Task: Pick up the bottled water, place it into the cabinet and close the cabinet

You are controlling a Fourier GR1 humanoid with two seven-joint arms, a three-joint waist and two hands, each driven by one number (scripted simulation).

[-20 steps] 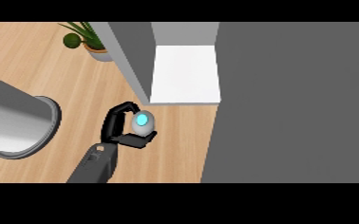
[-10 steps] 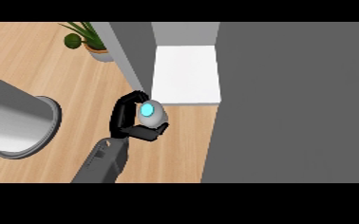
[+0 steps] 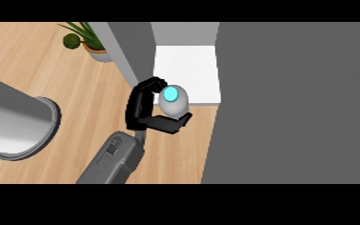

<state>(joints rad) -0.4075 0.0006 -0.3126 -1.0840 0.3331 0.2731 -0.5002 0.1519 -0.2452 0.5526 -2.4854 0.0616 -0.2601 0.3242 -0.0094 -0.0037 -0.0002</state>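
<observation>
Curled right around the bottled water (image 3: pixel 174 100) — left hand (image 3: pixel 144 109), fingers on the far side and thumb on the near side, blue cap facing up. Held just at the front edge of the cabinet's (image 3: pixel 281 100) white shelf (image 3: pixel 190 71), over the wooden counter (image 3: pixel 77 90). Cabinet door (image 3: pixel 130 47) standing open beside it. Potted plant (image 3: pixel 88 43) off in the corner — grey round-based object at left.

Even, flat light; bright white cabinet floor (image 3: pixel 186 71), no glare. Faint soft shadows on wooden desk (image 3: pixel 63 76). Edges slightly soft throughout.
</observation>
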